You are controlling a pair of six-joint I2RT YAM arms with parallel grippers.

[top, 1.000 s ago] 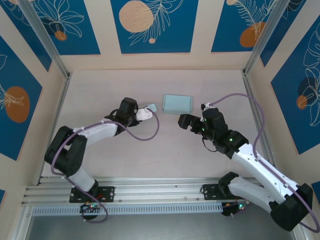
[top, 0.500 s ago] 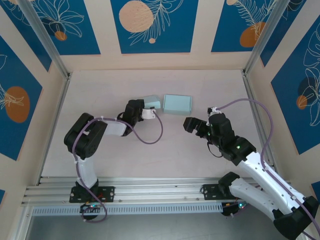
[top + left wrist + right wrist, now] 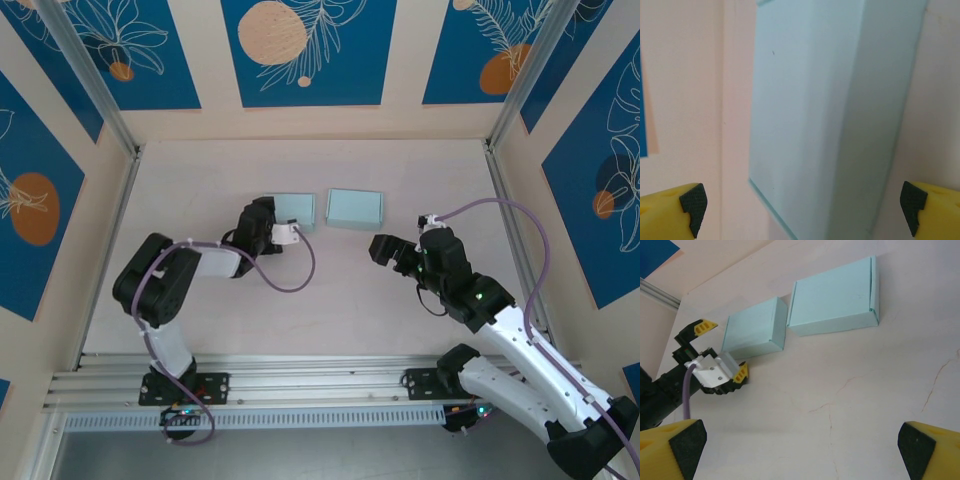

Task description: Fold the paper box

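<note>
The small pale-blue paper box [image 3: 296, 208] lies closed on the table [image 3: 330, 300], with the larger paper box [image 3: 354, 208] just beside it at its 3 o'clock (a narrow gap between them). The left gripper [image 3: 723, 349], jaws spread wide and empty, sits at the small box's 7 o'clock. The right gripper [image 3: 802, 450], equally spread, hovers at the larger box's 5 o'clock.

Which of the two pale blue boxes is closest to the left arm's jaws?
The smaller box, left of the larger box. It lies just ahead of the left arm's jaws, which stand open; the larger box sits farther off.
</note>
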